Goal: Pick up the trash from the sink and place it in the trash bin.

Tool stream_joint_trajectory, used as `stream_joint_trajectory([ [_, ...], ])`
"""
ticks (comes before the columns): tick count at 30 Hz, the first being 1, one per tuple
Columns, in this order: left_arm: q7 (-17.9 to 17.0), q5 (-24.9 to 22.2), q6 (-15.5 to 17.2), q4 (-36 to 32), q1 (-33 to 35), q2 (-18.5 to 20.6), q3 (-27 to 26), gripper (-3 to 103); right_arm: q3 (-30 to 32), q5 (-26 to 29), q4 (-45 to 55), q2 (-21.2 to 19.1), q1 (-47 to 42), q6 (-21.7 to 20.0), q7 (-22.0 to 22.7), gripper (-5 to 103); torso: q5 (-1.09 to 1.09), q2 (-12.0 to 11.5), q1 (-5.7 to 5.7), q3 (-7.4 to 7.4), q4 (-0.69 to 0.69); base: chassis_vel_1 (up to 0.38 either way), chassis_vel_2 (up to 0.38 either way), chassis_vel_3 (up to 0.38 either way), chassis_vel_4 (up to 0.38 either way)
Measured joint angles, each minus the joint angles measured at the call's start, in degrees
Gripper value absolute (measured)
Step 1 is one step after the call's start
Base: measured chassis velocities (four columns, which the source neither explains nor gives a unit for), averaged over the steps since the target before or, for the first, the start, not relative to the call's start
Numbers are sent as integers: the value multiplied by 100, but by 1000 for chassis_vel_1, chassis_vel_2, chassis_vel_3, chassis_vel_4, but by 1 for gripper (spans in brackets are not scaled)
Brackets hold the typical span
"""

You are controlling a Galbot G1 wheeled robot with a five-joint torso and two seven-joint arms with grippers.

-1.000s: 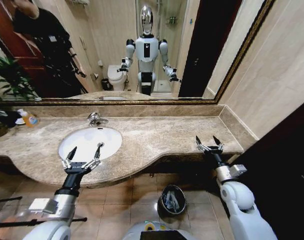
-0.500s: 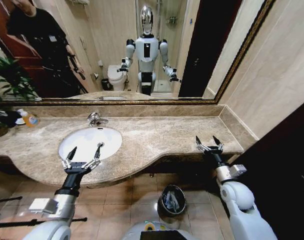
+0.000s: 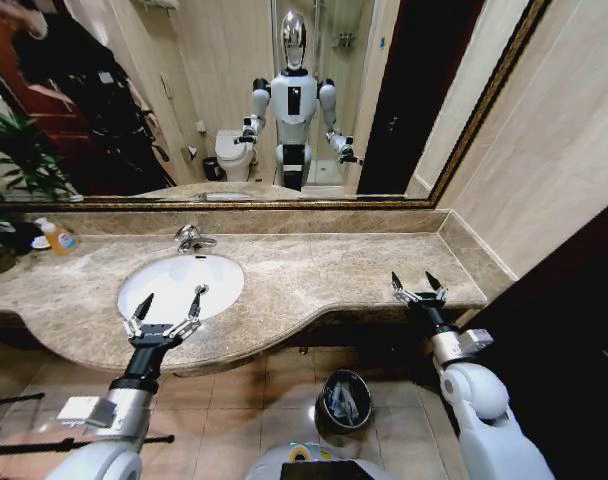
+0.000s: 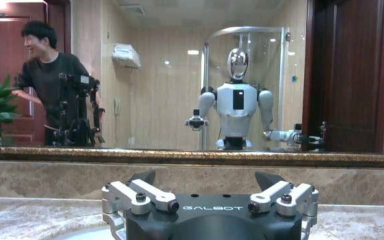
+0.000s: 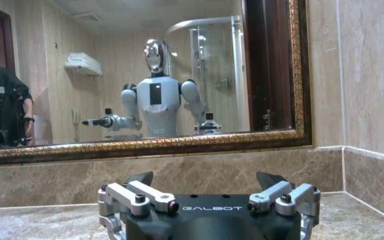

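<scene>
Trash is not lying anywhere in the sink (image 3: 144, 285) that I can make out: the white oval basin is looking bare, and the only litter I am seeing is the pale crumpled stuff sitting inside the trash bin (image 3: 344, 400), the small black bucket standing on the tiled floor under the front edge of the table (image 3: 324, 270). From where I am standing, the left gripper (image 3: 167, 312) is hovering with its fingers spread wide and nothing between them, right over the near rim of the basin, so it is plainly the arm nearer the sink; anything left in the bowl would be lying just ahead of it and a little below, toward the chrome faucet (image 3: 192, 238) at the back. The right gripper (image 3: 417, 288) is also gaping wide and holding nothing, parked over the right end of the table, well apart from the basin. The bin is sitting low between the two arms, somewhat closer to the right one. An orange bottle (image 3: 56, 237) is standing at the far left of the table near a potted plant (image 3: 14, 180), clear of the sink. Judging by the bare bowl and the filled bin, the clearing is looking close to finished, though I cannot tell whether something small is hiding behind the left gripper's fingers.
</scene>
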Motion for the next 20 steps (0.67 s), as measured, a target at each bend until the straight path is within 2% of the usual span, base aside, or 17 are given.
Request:
stream_joint_trajectory([
  [20, 0, 0, 0, 0, 0, 0, 0, 100, 0, 0, -1, 0, 0, 0, 0, 100, 0, 0, 0, 0, 0, 0, 0, 0, 0],
])
